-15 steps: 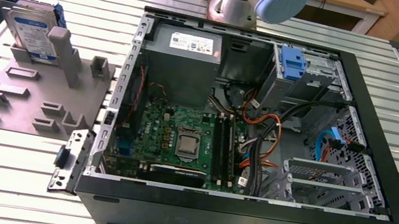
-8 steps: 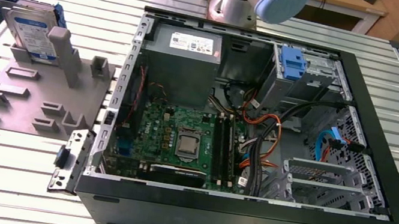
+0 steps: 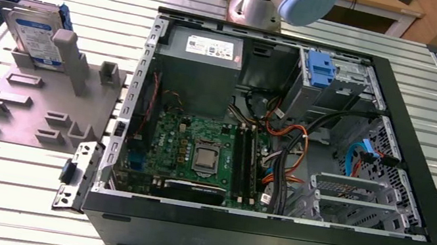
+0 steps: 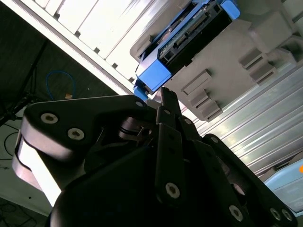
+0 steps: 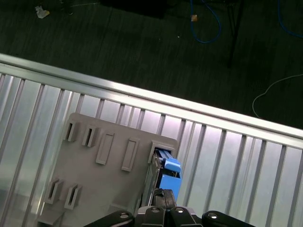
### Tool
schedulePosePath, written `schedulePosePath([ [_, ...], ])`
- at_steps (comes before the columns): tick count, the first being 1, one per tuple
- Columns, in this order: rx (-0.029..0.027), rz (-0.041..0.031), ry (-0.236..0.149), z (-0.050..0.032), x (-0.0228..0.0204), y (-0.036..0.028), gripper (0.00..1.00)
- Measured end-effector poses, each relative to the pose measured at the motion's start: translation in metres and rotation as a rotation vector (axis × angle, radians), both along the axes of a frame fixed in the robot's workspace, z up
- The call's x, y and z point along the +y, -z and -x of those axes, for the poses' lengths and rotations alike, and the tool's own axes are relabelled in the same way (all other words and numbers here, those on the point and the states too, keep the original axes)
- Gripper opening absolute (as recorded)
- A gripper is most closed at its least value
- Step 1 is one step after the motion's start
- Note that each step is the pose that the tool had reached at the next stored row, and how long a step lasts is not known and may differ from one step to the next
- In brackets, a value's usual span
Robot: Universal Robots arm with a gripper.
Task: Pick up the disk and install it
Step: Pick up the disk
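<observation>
The disk (image 3: 29, 21) is seen standing on edge in a slot of the grey fixture (image 3: 34, 108). The fixture sits on the slatted worktop (image 3: 11, 194), at the exterior view's left of the open computer case (image 3: 252, 238) and apart from it. The disk has not been lifted, and no part of it has been set in the case. The arm (image 3: 281, 0) is caught beyond the case's far wall.

Now the claw (image 5: 163, 195): in the first wrist view it is set narrow, tips together, with nothing held between them. The same is shown in the second wrist view, where the black linkage converges to one point just short of the blue carrier (image 4: 152, 78). No contact is judged to be made. The fixture looks large beneath, so the claw is taken to be hanging close above it, right by the disk.

The relation that matters is this: the disk lies straight ahead of the claw tips and is presented edge-on. Its thin upper edge runs as a strip in line with the claw, with a blue carrier end nearest.

As for writing, a white-and-blue label (image 3: 41, 41) is carried on the disk's broad face, and a white sticker (image 3: 213, 47) on the power supply (image 3: 195, 77). No print on either can be made out.
</observation>
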State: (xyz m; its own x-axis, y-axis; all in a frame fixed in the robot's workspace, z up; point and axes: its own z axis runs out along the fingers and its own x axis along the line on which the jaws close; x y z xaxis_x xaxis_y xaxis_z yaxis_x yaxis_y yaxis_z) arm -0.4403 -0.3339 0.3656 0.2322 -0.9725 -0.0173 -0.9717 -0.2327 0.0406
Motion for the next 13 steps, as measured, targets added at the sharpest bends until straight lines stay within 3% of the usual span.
schedulePosePath([
  [8, 0.0000, -0.0001, 0.000, 0.0000, 0.0003, 0.0000, 0.11],
  [9, -0.0005, 0.0000, 0.000, 0.0000, 0.0027, 0.0000, 0.11],
  [13, -0.0006, 0.0000, 0.000, 0.0000, 0.0035, 0.0000, 0.11],
])
